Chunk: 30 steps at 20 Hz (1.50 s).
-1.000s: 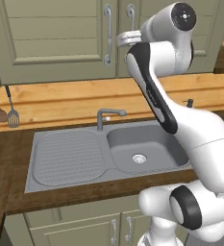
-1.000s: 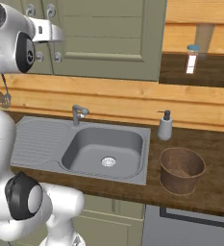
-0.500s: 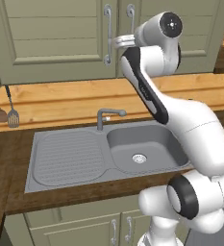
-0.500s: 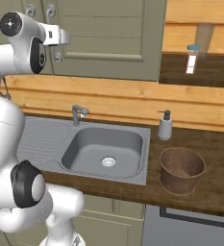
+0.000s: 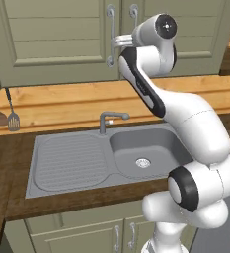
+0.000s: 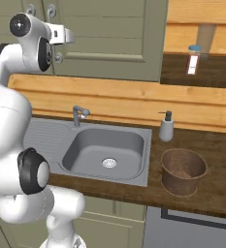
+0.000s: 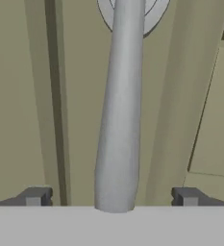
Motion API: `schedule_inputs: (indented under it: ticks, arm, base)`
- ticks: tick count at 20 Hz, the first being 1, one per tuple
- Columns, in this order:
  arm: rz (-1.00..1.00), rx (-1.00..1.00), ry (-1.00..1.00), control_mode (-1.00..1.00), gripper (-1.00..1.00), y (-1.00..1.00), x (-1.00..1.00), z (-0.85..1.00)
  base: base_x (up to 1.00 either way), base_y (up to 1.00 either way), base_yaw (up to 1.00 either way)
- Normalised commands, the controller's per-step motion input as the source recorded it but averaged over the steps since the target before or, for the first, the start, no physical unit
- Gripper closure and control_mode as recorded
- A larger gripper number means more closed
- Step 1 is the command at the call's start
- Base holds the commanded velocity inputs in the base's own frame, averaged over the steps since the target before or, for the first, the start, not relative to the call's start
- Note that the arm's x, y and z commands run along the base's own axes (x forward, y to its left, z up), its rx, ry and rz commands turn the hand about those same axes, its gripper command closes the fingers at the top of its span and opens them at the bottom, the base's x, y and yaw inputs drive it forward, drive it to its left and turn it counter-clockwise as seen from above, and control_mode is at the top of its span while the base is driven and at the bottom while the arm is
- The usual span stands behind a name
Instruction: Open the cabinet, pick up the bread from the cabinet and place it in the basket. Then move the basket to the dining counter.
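The cabinet (image 5: pixel 62 39) is shut above the sink (image 6: pixel 107 151), so the bread cannot be seen. The basket (image 6: pixel 183 170) stands on the surface right of the sink. The end effector (image 7: pixel 113 198) is spread wide, astride the handle (image 7: pixel 120 105) of the cabinet's right door. If closed off-centre, the curved bar could be lost on the pull.

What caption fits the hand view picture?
Open gripper lines up its fingertips either side of the silver handle on the closed cabinet.
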Motion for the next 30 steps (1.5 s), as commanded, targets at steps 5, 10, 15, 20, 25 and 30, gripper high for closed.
schedule_inputs:
  ticks: [5, 10, 15, 20, 25, 30]
  arm:
    - [0.0, 0.0, -0.03, -1.0, 1.0, 0.09, 0.62, -0.37]
    - [-0.1, -0.04, -0.02, -1.0, 1.0, -0.06, 0.69, -0.65]
    - [-0.02, 0.03, 0.0, -1.0, 1.0, -0.91, 0.31, -0.39]
    - [0.04, 0.16, 0.01, -1.0, 1.0, -1.0, -0.32, -0.06]
    - [0.06, 0.2, -0.05, -1.0, 1.0, -1.0, -0.77, -0.01]
    - [0.04, 0.16, -0.05, -1.0, 1.0, -1.0, -0.83, 0.0]
  base:
    - [0.0, 0.0, 0.0]
    - [0.0, 0.0, 0.0]
    - [0.0, 0.0, 0.0]
    - [0.0, 0.0, 0.0]
    - [0.0, 0.0, 0.0]
    - [0.0, 0.0, 0.0]
